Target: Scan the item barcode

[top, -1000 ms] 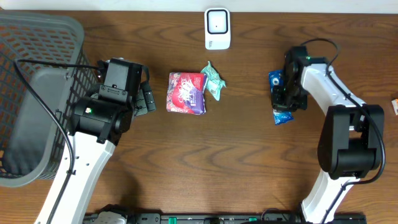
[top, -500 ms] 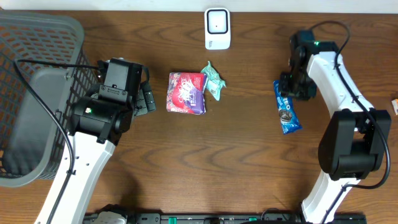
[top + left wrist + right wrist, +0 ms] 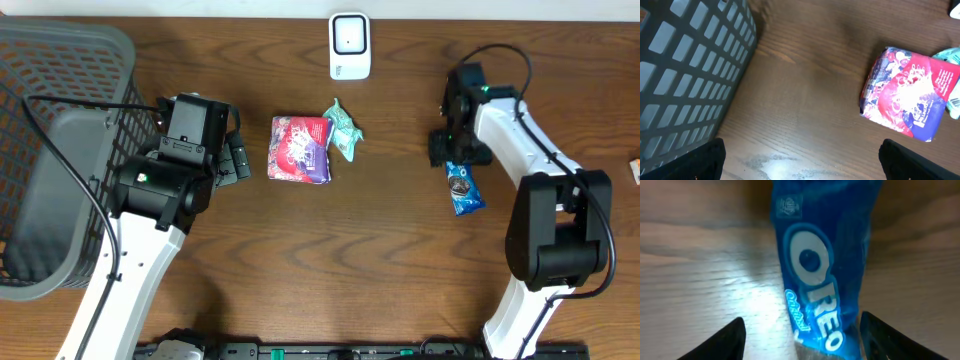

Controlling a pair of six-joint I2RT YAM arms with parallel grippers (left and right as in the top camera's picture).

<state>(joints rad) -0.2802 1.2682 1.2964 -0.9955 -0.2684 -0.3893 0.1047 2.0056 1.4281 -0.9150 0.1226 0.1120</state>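
Note:
A blue Oreo pack [image 3: 463, 190] [image 3: 820, 275] lies flat on the wooden table at the right. My right gripper [image 3: 450, 150] [image 3: 802, 342] hovers over its far end, open. The pack's end sits between the two dark fingertips [image 3: 725, 340] without being pinched. A white scanner [image 3: 350, 45] stands at the table's far edge, in the middle. My left gripper [image 3: 238, 158] [image 3: 801, 162] is open above bare wood, with nothing between its fingers. A red and purple packet [image 3: 300, 148] [image 3: 910, 92] lies just to its right.
A green wrapper [image 3: 343, 130] [image 3: 952, 75] lies against the red packet's far right corner. A large grey mesh basket [image 3: 50, 150] [image 3: 685, 75] fills the left side, close to the left arm. A small object [image 3: 635, 170] shows at the right edge.
The right gripper opened and let go of the Oreo pack, which now lies flat on the table. The gripper shifted slightly left over its far end. The left arm stayed still.

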